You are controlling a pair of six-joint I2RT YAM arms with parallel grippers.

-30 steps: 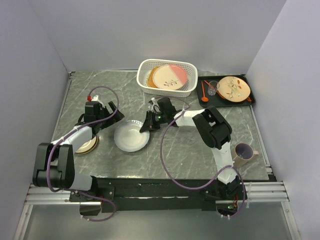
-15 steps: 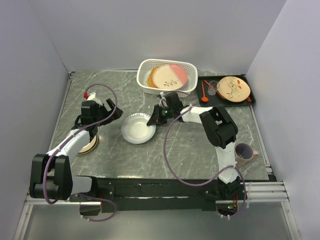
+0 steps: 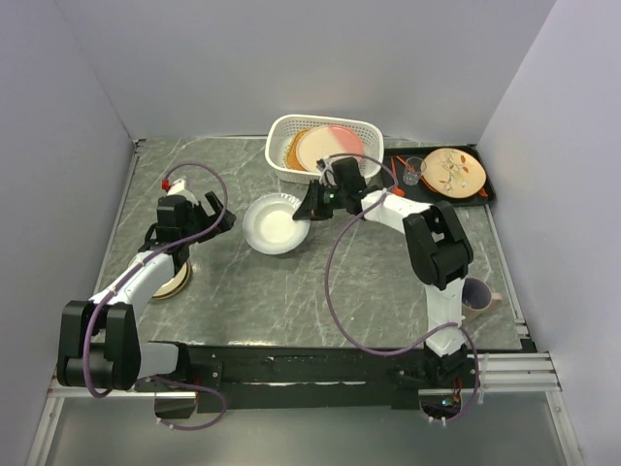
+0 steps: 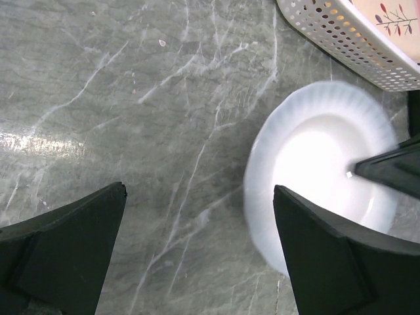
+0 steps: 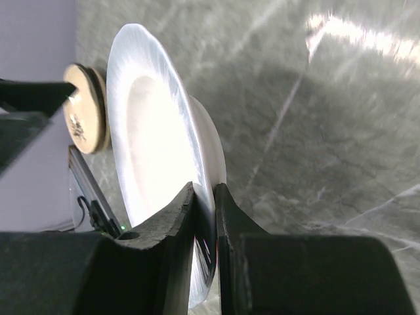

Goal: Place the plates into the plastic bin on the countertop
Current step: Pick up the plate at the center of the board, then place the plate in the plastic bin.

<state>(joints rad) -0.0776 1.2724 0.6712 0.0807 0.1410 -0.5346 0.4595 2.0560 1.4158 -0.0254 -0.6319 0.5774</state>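
While the right hand (image 3: 310, 206) pinches the white plate (image 3: 272, 225) by its right rim, the plate faces hollow side up, close to level, just before the bin's (image 3: 276, 155) front left corner, over the counter (image 3: 291, 291). Being round, it shows no long axis. The left hand (image 3: 204, 223) hangs spread, left of it, near a tan plate (image 3: 171, 283).

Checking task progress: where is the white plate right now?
In the top view the white plate is mid-table, its rim pinched by the right gripper, just on the near side of the plastic bin, not inside.
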